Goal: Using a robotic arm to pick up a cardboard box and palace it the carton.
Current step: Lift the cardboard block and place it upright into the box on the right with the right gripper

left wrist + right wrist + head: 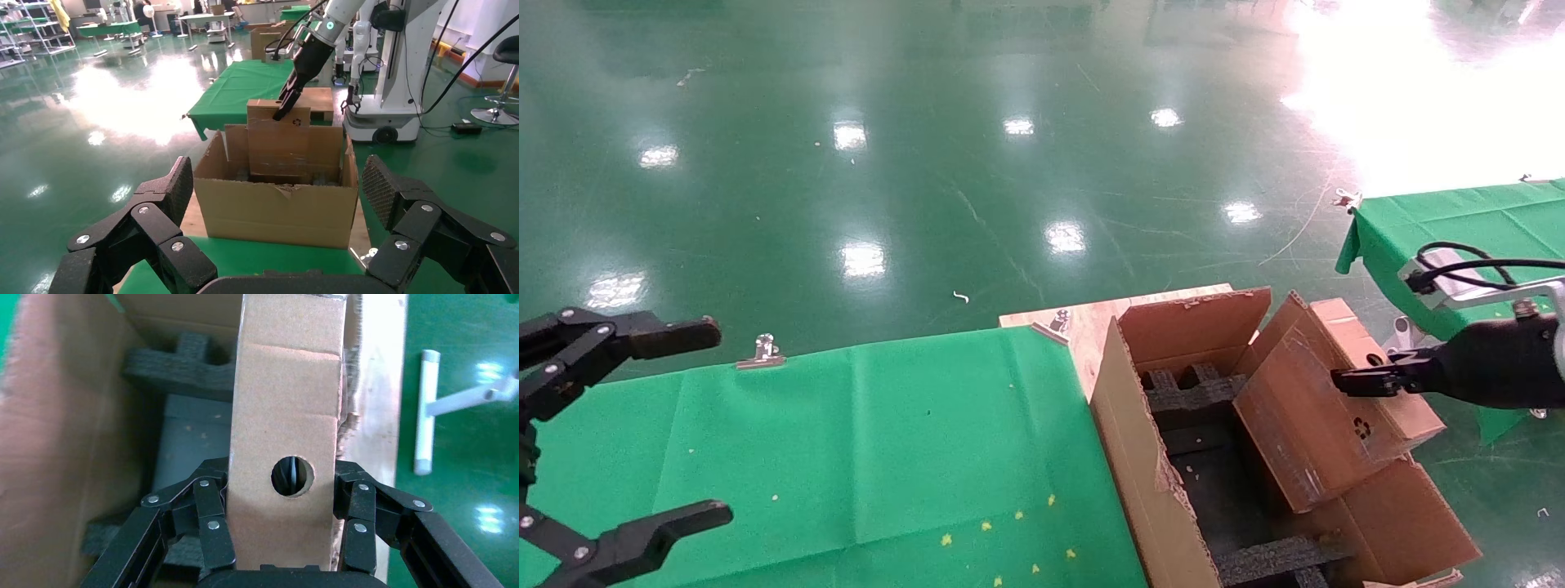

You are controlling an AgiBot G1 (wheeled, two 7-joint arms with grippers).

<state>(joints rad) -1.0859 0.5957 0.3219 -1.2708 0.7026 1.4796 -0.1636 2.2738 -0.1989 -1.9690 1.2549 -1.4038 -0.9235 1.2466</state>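
Note:
The small brown cardboard box (1324,412) hangs tilted with its lower end inside the large open carton (1136,457), near the carton's right side. My right gripper (1348,380) is shut on the box's upper end, one finger on each side of the face with the round hole (292,476). The left wrist view shows that gripper (286,105) on the box (278,144) above the carton (275,211). Black foam dividers (1197,392) line the carton's inside. My left gripper (695,425) stands open and empty over the green table at the far left.
A green cloth (846,449) covers the table, held by metal clips (762,351). The carton rests on a wooden board (1091,318). A second green table (1459,220) stands to the right. A white machine base (392,92) is behind the carton.

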